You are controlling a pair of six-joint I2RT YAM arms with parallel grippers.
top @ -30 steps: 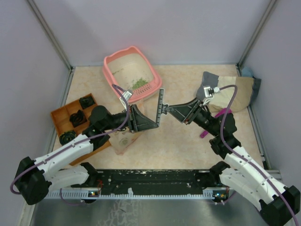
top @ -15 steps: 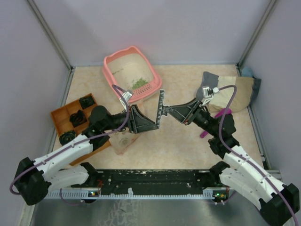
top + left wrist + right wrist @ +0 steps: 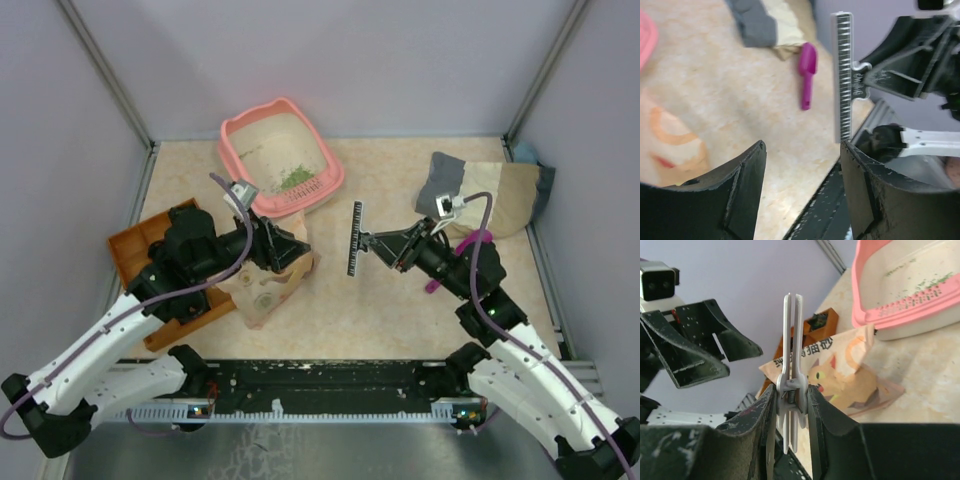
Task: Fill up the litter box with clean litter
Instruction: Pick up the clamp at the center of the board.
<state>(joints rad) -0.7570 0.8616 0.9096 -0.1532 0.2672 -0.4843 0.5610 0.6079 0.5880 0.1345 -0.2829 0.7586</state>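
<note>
Nearest, on the left, the printed paper bag (image 3: pixel 262 290) lies on the table, and the left gripper (image 3: pixel 802 147) hangs just over its far end with its fingers spread and nothing between them. To the right of it, off the table, the right gripper (image 3: pixel 791 400) is pinching a long toothed bag clip (image 3: pixel 791 340) by its middle and holding it level. A magenta scoop (image 3: pixel 807 70) lies on the table further right, partly under the right arm.

Far left of centre sits the litter box (image 3: pixel 305 198), with only a thin scatter of clean litter (image 3: pixel 296 179) along its near inner edge. Most of its floor is bare, so the filling looks barely begun.

The granules are likely loose, light and impossible to pinch, so they must be poured or scooped. The bag is probably soft and will crumple or sag. A hold on its side wall below the mouth, tipped slowly, seems safest. The box looks stiff but light and may slide if bumped.
</note>
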